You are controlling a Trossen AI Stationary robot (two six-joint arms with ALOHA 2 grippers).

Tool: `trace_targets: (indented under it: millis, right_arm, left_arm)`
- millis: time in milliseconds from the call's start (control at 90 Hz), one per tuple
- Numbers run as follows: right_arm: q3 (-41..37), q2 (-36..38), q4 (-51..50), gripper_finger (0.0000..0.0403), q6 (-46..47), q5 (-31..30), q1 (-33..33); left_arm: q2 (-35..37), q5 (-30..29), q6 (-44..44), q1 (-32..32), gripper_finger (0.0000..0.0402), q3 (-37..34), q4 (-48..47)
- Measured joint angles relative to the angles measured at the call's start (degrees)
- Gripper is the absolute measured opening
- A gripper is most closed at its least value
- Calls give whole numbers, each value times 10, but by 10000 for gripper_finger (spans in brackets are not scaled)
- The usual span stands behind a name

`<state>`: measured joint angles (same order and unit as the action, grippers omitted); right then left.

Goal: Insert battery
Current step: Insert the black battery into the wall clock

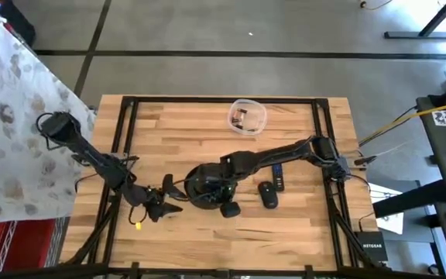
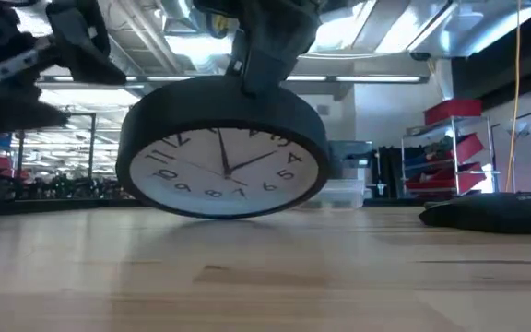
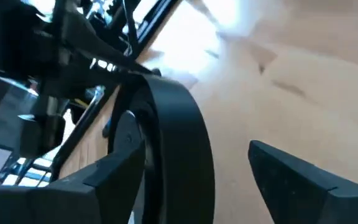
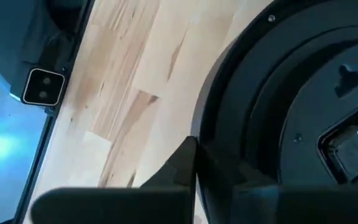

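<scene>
A round black wall clock (image 1: 202, 188) hangs tilted over the table's middle. Its white face (image 2: 224, 173) is turned toward the near edge and downward, and its black back (image 4: 303, 87) faces up. My right gripper (image 1: 224, 172) is shut on the clock's upper rim from above. My left gripper (image 1: 163, 203) stands open at the clock's left side. The rim (image 3: 185, 149) lies between its fingers, and I cannot tell whether they touch it. No battery shows plainly. A clear tub (image 1: 247, 115) at the far middle holds small dark pieces. My right gripper holds the clock by its rim (image 4: 211, 134) at the far right side, with one finger (image 4: 182, 163) outside the rim and the other hidden over the back. It comes from above, slanting in from the right. The clock hangs tilted, with its lower edge (image 2: 219, 214) just above the table.
A dark remote and a black computer mouse lie right of the clock; one shows in the low view (image 2: 491, 213). A small yellow thing (image 1: 138, 225) is on my left gripper. Black frame rails (image 1: 122, 139) run along the table's sides.
</scene>
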<state>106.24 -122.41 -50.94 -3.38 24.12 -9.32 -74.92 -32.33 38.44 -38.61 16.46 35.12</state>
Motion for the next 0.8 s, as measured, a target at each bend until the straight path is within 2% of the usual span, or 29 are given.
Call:
trace_targets:
  millis: [122,278,444,556,711,800]
  right_arm:
    - [0,0,0,0,1,0,0]
    - [0,0,-1,0,1,1,0]
    - [0,0,-2,0,9,1,0]
    - [0,0,-3,0,16,1,-1]
    - [2,7,-9,0,16,-2,-1]
    - [3,18,-16,1,16,-4,0]
  left_arm:
    - [-60,-58,-3,-2,272,16,6]
    - [-143,-182,-22,-2,272,51,23]
    - [-214,-259,-57,-1,269,91,19]
    - [-229,-294,-100,-15,236,110,17]
    - [-216,-300,-153,-36,151,131,-21]
    - [-203,-302,-172,-41,147,143,-42]
